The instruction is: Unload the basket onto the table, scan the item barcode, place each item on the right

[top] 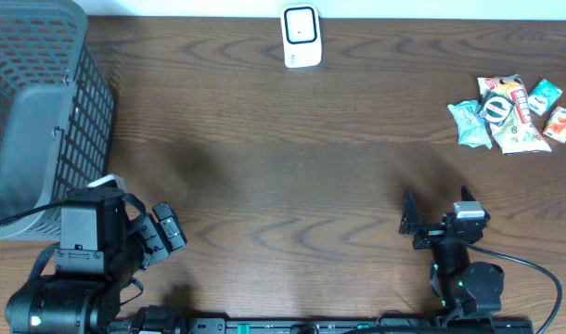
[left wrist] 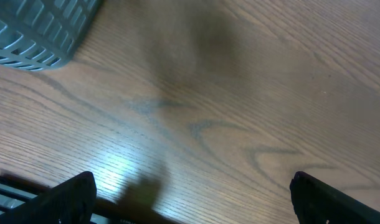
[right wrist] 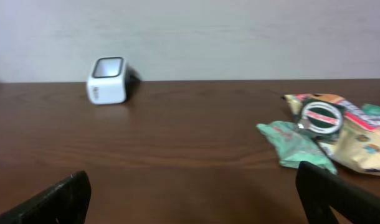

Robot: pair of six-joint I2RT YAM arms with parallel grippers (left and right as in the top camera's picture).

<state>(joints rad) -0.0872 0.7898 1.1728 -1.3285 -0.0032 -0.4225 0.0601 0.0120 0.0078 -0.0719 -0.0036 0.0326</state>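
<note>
Evidently our left pincer (top: 160, 234) and right pincer (top: 437, 206) both gape wide, empty. Snack packets (top: 510, 116) lie far right on the counter (top: 311, 167) (scanner (top: 301, 37) well apart); we should pinch one edge, barcode unobstructed.

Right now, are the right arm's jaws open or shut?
Open: its two fingers stand far apart, with nothing between them.
</note>
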